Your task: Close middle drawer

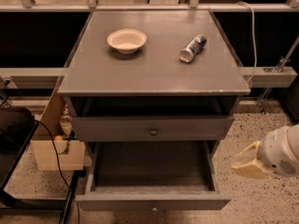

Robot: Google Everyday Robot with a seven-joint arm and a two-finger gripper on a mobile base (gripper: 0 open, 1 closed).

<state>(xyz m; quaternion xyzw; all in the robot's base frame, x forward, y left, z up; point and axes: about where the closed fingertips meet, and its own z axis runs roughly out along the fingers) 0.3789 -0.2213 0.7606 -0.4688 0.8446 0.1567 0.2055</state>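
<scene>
My cream gripper [244, 163] hangs at lower right, apart from the middle drawer [153, 201], which is pulled out at bottom centre. It is shut. The drawer is wide, shallow, matte grey wood with a small round knob [154, 209].

Middle drawer [153, 174]: wide, shallow, grey-painted wood. Pulled far out of cabinet toward camera, level and square to carcass. Interior bare, dark grey floor fully exposed, thin side walls visible left and right. Front panel lowest in view, small round knob [153, 209] at its centre. Sits directly below taller-fronted upper drawer [117, 129]. Gripper [250, 162] low at right, beside drawer's right front corner, not touching.
</scene>
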